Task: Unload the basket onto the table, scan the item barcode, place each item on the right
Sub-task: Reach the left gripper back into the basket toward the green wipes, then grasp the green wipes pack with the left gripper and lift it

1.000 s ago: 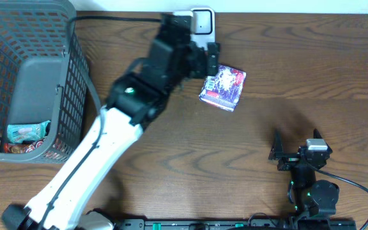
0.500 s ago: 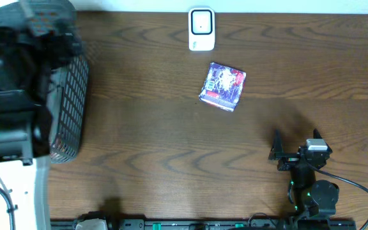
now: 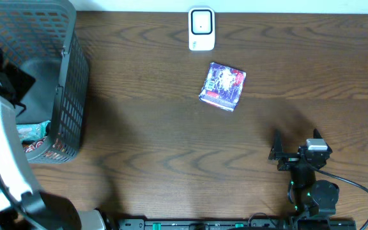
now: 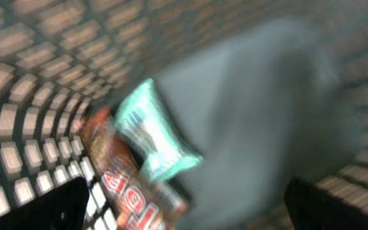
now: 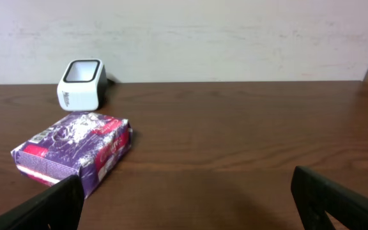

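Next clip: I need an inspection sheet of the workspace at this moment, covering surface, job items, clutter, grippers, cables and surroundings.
Surface: dark wood-grain table.
Job's things: white scanner at the far edge; purple box lying flat in front of it, not touching.
Clutter: grey mesh basket at the left, holding a teal packet and a red-brown packet.
Grippers: left gripper open above the basket's contents, empty; right gripper open, empty, facing the box.
Cables: black cable by the right arm's base.
Surroundings: pale wall behind the table.
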Robot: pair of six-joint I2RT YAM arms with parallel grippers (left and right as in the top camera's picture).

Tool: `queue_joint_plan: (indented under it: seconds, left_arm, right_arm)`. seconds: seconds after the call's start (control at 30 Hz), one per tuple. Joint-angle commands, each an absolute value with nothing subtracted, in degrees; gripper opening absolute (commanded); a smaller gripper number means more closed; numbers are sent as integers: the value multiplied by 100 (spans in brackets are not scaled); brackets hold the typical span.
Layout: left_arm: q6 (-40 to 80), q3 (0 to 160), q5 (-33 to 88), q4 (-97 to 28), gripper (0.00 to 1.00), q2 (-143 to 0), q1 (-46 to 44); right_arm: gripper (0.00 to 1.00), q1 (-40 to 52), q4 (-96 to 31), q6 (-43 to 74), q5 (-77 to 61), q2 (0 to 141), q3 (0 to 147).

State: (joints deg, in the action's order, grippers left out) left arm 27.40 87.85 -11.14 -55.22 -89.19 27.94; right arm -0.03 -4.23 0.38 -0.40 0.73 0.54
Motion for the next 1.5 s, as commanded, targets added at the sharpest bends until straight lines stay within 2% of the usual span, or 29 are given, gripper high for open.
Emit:
queue_joint_plan:
  seconds: [0.0, 0.27, 0.63, 0.8, 1.13, 1.17, 1.33, 1.4, 1.47]
  left_arm:
    - [4106, 8807, -1573, -5940, 98, -9559, 2934]
    - [4449, 8545, -1789, -6055, 98, -10416, 2934]
    - [4488, 8490, -2176, -5384, 100, -10991, 2952]
    - [4491, 8490, -2171, -5120, 82, -11212, 2963]
    - [4471, 8479, -2174, -5131, 82, -11867, 2963]
    - [4466, 8479, -2174, -5172, 80, -11911, 2963]
    - [4370, 8499, -2176, -5229, 38, -11834, 2963]
    - [4191, 8541, -2206, -5242, 28, -11679, 2961]
    - [4165, 8597, -2217, -5269, 25, -11452, 2956]
  right_arm:
    - [99, 43, -429, 16, -32, 49, 32]
    - [99, 43, -429, 16, -32, 49, 32]
    - [99, 43, -429, 16, -32, 49, 32]
    - [99, 43, -427, 16, -32, 49, 32]
    - [99, 43, -429, 16, -32, 49, 32]
    - [99, 43, -427, 16, -32, 49, 32]
    - [99, 43, -427, 14, -32, 49, 32]
    - [99, 43, -427, 14, -32, 49, 32]
    - [99, 43, -427, 16, -32, 49, 32]
